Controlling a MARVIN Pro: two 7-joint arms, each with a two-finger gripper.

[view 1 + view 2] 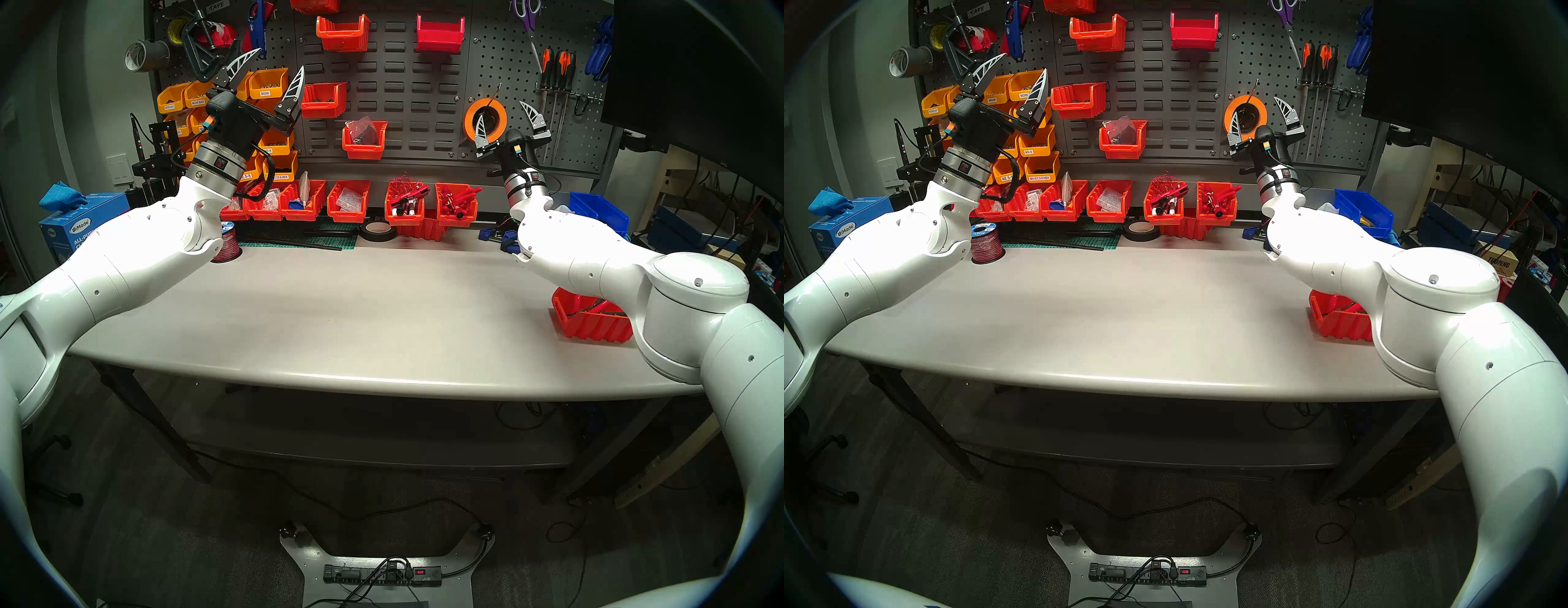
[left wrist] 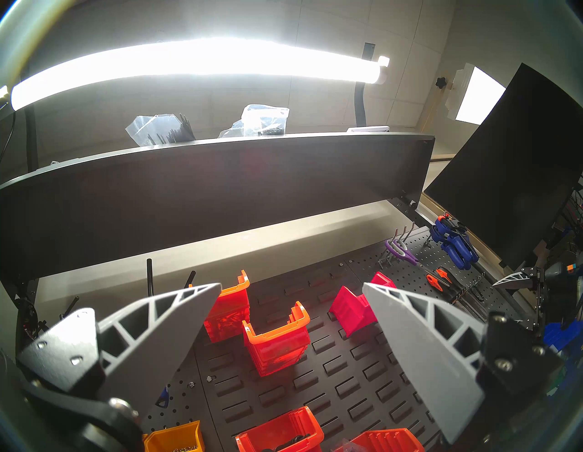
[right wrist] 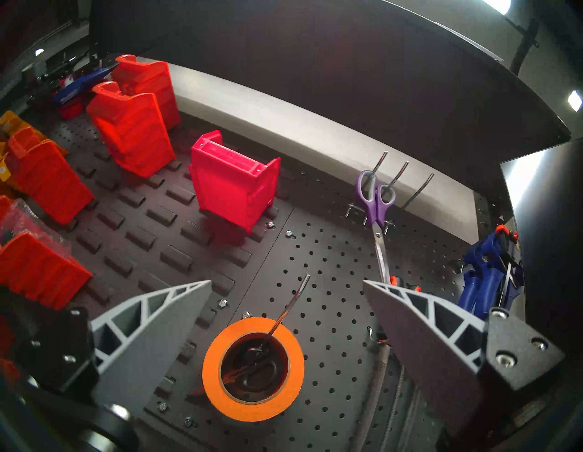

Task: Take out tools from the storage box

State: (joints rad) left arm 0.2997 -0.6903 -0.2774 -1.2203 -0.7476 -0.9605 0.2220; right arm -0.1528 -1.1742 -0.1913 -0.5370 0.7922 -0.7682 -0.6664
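The storage box (image 1: 589, 325) is a small red-orange ribbed bin near the table's front right edge, also in the head stereo right view (image 1: 1335, 325). My right forearm crosses above it and hides much of its inside. The tools (image 1: 602, 306) show only as dark and red bits within it. My left gripper (image 1: 280, 60) is raised high at the back left, open and empty, facing the pegboard (image 2: 291, 284). At the back right my right gripper (image 1: 502, 109) is also raised, open and empty, in front of an orange tape roll (image 3: 252, 369). Both grippers are far from the box.
A row of red bins (image 1: 348, 206) lines the table's back edge, with yellow bins (image 1: 271, 85) and more red bins on the pegboard. A black tape roll (image 1: 376, 231) and a red wire spool (image 1: 227, 246) sit at the back. Screwdrivers (image 1: 558, 72), purple scissors (image 3: 375, 202) and blue clamps (image 3: 489, 277) hang at right.
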